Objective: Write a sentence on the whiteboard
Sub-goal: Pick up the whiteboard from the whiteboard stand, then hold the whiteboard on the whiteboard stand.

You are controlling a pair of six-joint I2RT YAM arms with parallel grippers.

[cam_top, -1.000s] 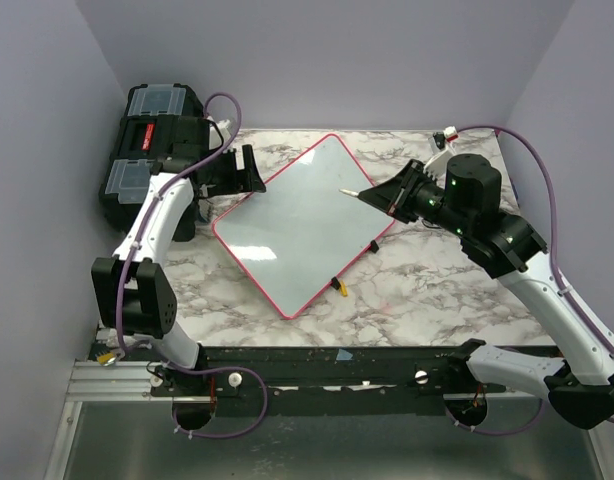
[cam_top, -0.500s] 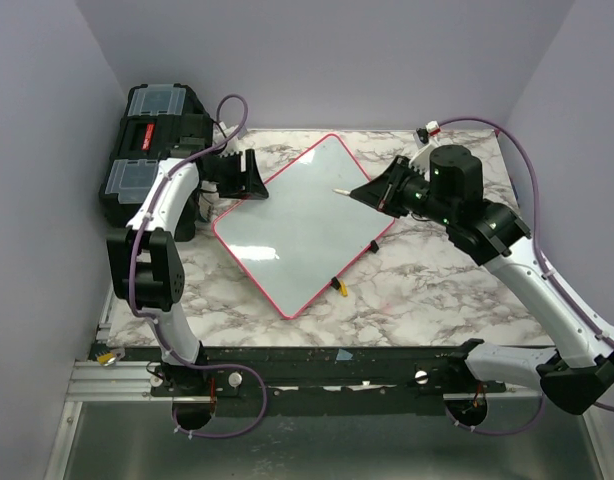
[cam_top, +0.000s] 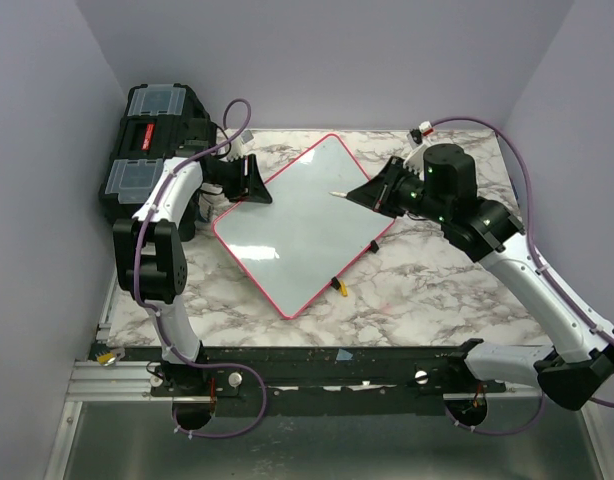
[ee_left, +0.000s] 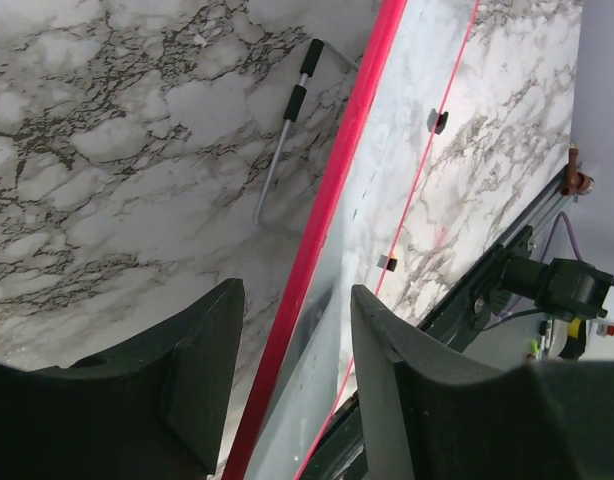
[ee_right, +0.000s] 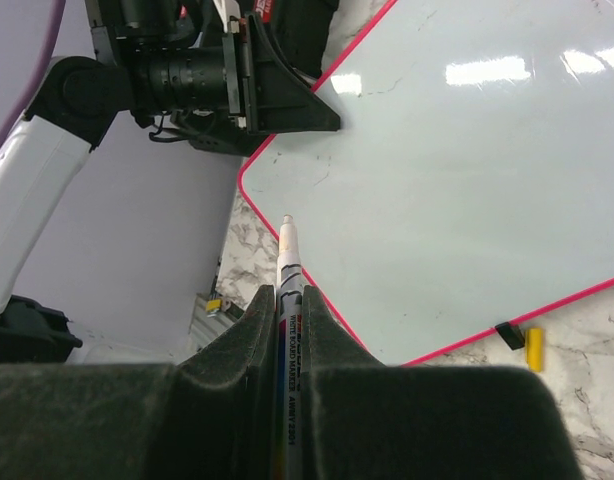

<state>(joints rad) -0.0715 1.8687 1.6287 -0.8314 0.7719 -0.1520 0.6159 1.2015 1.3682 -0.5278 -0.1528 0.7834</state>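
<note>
The whiteboard point(cam_top: 302, 225) lies tilted like a diamond on the marble table, pink-red frame, surface blank; no sentence shows on it. My left gripper point(cam_top: 253, 181) is open at the board's upper-left edge. In the left wrist view the red frame point(ee_left: 332, 190) runs between its fingers point(ee_left: 202, 370), which stand apart from it. My right gripper point(cam_top: 375, 193) is shut on a white whiteboard marker point(ee_right: 288, 262). The marker's tip point(cam_top: 337, 193) hangs over the board's upper right part. The board fills the right wrist view point(ee_right: 467, 180), with the left gripper point(ee_right: 287, 100) at its edge.
A black toolbox point(cam_top: 152, 140) stands at the far left. A yellow cap point(cam_top: 339, 287) and a black clip point(ee_right: 507, 333) sit at the board's lower-right edge. A thin wire stand with black grips props up the board from behind.
My left gripper has shifted and turned a little at the board's upper-left edge. My right gripper has moved only slightly over the board, marker still held.
</note>
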